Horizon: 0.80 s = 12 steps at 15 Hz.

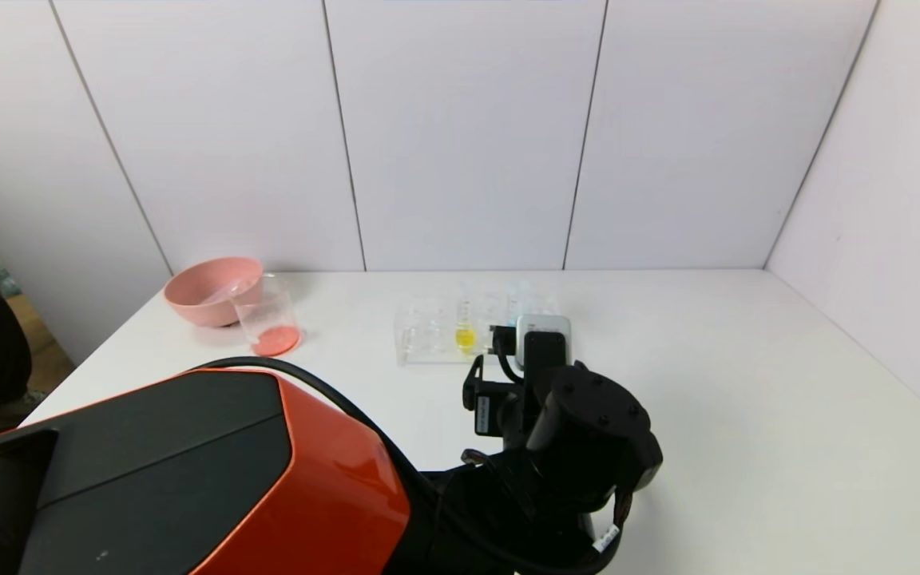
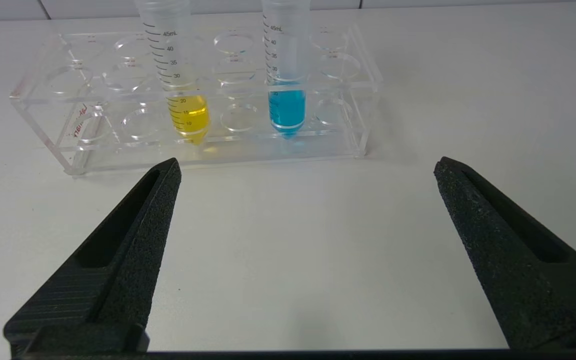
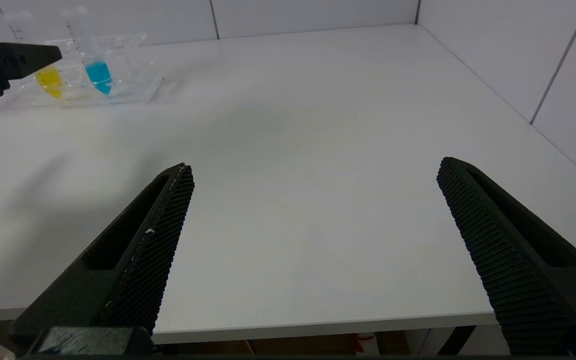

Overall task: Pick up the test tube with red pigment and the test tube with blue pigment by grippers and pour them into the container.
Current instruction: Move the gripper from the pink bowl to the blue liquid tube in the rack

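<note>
Two tubes stand upright in the clear rack (image 2: 195, 95) at mid-table: the test tube with blue pigment (image 2: 287, 70) on the right, a yellow-liquid tube (image 2: 175, 70) on its left. The left gripper (image 2: 305, 167) hovers just near of the rack, fingers spread wide. It could close on the yellow tube or tip the light rack. The container (image 1: 266, 323), far left beside the pink bowl (image 1: 208, 290), already holds red liquid. No red tube shows. The right gripper (image 3: 315, 170), also spread, is hidden from the head view.

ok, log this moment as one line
left tool open facing rack | blue tube racked | container holds red | right tool open, idle
</note>
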Motion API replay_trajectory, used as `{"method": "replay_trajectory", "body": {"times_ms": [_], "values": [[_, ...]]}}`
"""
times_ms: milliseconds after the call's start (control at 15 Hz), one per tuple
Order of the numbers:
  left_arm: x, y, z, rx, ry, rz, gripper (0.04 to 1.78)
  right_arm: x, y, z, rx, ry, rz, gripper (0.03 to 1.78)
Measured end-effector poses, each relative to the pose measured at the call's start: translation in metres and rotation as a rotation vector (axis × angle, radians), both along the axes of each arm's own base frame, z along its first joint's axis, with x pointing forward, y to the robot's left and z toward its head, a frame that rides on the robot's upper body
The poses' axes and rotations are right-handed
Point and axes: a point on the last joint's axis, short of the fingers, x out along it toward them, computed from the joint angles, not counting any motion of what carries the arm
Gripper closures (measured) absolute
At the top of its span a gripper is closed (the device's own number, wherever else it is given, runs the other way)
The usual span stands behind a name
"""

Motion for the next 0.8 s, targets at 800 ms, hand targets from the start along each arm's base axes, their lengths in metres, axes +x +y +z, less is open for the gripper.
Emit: {"method": "replay_trajectory", "body": {"times_ms": [800], "values": [[0.084, -0.017, -0.003, 0.031, -0.088, 0.13, 0.05, 0.0, 0.0, 0.0, 0.0, 0.0, 0.0, 0.04]]}}
